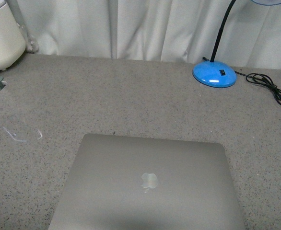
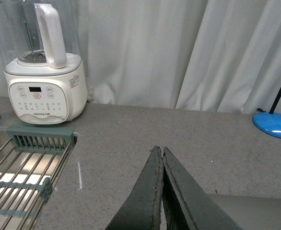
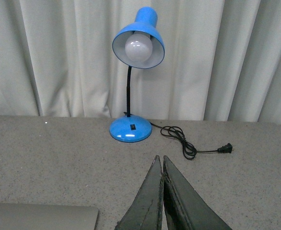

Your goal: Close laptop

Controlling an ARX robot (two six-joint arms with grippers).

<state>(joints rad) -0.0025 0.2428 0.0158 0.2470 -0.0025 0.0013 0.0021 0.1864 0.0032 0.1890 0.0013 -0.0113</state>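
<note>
Front view: the laptop [image 1: 147, 184] is lying shut, lid down and logo up, at the bench's near edge, so the task looks done. Left wrist view: the left gripper [image 2: 162, 158] is hanging pinched together, empty. Right wrist view: the right gripper [image 3: 160, 165] is likewise pressed together, gripping nothing, clear of the laptop.

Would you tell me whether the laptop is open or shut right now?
Shut: the laptop lies flat, its lid with the logo facing up, no keys or screen showing.

White curtains [image 1: 145, 28] behind speckled grey countertop [image 1: 131, 100]
</note>
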